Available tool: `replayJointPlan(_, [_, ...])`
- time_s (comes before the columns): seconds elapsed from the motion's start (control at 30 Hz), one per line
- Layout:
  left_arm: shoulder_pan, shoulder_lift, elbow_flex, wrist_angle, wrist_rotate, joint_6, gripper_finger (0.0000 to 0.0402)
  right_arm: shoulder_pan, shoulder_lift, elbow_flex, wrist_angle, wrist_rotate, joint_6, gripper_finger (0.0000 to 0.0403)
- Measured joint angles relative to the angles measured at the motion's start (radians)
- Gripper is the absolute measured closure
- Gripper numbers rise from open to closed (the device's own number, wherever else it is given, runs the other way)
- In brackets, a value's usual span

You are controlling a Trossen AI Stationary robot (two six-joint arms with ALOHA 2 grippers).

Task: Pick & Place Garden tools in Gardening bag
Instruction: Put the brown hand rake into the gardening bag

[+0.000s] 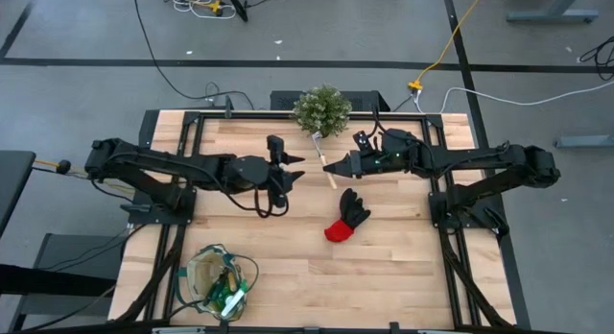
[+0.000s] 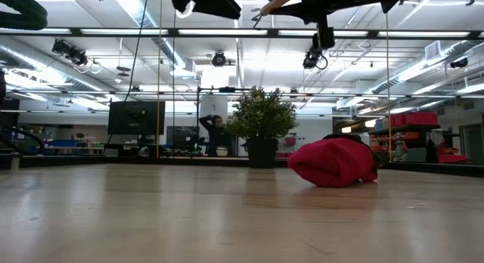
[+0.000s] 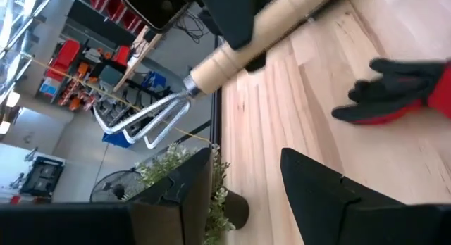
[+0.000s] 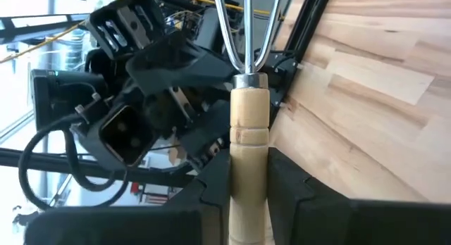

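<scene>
I am not finding any readable text, label or number in my feeds. Nothing on the tools is showing legible print.

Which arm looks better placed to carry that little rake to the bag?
Probably the left: its open gripper faces the rake held by the right gripper, and the bag lies on its side.

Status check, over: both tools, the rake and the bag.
Right tool shut on wooden-handled mini rake, raised mid-table. Left tool open, empty, facing it. Tan fabric bag at near-left corner; nothing seen in the way.
</scene>
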Motion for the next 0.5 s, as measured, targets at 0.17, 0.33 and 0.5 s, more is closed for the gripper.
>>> replayJointPlan(0.17, [0.002, -0.002, 0.000, 0.036, 0.042, -0.129, 0.0225, -0.002, 0.000, 0.000, 0.000, -0.013, -0.019, 0.0345])
replayJointPlan(0.33, [0.027, -0.007, 0.029, -0.009, 0.217, -0.305, 0.0225, -0.001, 0.000, 0.000, 0.005, -0.026, -0.026, 0.0343])
replayJointPlan(0.5, [0.061, 0.010, 0.111, -0.112, 0.279, -0.347, 0.0225, -0.002, 0.000, 0.000, 0.010, -0.026, -0.033, 0.0345])
